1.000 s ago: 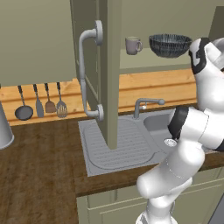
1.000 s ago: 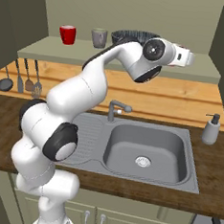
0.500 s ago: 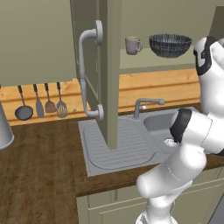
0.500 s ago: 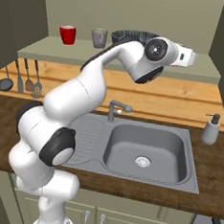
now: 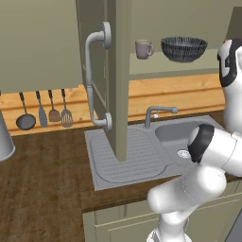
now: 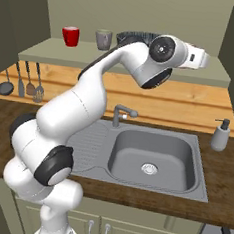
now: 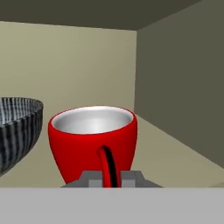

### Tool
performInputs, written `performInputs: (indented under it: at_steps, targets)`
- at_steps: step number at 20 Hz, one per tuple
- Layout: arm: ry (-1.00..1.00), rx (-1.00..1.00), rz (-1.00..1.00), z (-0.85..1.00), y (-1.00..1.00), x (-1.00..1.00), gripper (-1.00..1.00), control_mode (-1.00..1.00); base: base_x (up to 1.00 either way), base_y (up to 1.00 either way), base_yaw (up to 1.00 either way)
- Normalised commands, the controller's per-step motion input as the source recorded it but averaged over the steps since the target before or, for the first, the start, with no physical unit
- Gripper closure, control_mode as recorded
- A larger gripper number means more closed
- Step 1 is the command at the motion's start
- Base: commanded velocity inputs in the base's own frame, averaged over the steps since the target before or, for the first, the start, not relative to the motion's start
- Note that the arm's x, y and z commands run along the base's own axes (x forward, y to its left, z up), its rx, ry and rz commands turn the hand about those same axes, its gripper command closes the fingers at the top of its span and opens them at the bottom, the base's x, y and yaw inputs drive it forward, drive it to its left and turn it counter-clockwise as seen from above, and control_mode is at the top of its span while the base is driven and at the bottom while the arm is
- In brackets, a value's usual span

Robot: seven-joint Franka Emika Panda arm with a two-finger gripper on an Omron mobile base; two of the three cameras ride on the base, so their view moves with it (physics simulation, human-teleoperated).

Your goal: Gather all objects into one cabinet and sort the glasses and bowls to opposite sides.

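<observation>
We see the gripper [image 7: 110,176] clamped on the handle of a red mug [image 7: 92,142], held upright inside the cabinet [image 5: 118,71], just beside the dark bowl [image 7: 17,127] and near the right wall. On the shelf [image 6: 49,50] we note a second red mug [image 6: 71,36], then a grey mug [image 6: 103,39] between it and the bowl.
</observation>
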Motion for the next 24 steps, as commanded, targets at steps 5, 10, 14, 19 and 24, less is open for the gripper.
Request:
performInputs:
  at_steps: [5,10,14,19,24]
  targets:
    - [0.01,0.08,0.00,0.24,0.03,-0.45,1.00,-1.00,0.00,0.00,0.00]
    - [0.00,0.02,0.00,0.05,0.42,-0.45,1.00,-1.00,0.00,0.00,0.00]
    - [0.00,0.00,0.03,0.00,0.59,-0.81,1.00,-1.00,0.00,0.00,0.00]
    - [-0.03,0.00,0.03,0.02,0.64,-0.99,1.00,-1.00,0.00,0.00,0.00]
    - [-0.01,0.00,0.02,0.07,0.79,-0.75,1.00,-1.00,0.00,0.00,0.00]
